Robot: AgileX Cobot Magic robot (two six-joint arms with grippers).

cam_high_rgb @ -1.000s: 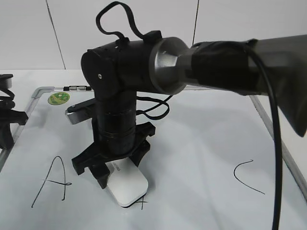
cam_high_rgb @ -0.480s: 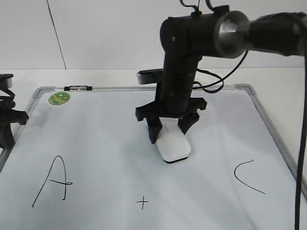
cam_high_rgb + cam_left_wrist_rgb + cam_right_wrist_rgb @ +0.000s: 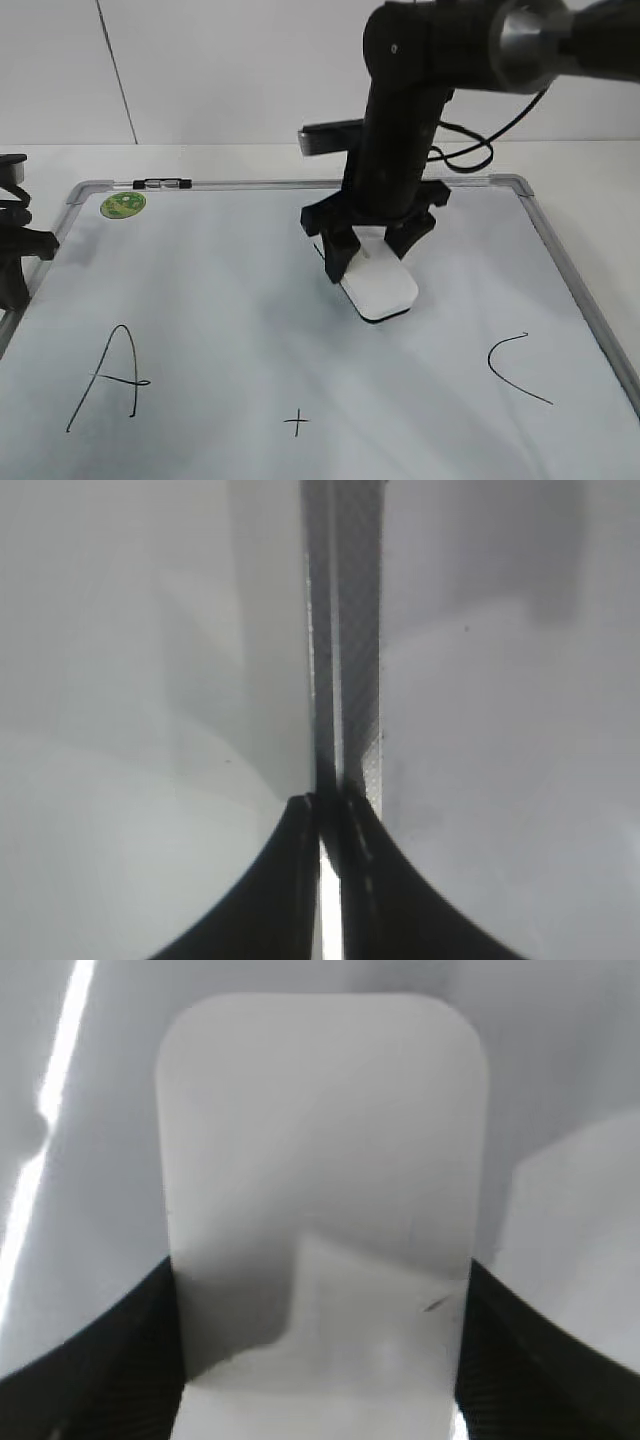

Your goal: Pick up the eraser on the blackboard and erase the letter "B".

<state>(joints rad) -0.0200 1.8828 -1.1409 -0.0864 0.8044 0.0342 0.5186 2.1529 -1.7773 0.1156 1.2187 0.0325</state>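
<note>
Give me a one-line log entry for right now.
right gripper: shut on eraser | eraser: on board, centre | B: small mark remains | left: shut

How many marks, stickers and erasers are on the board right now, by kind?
Black pen marks: 3, namely the A, the small cross and the C
Green sticker: 1
White eraser, held in the right tool: 1
Total: 5
</note>
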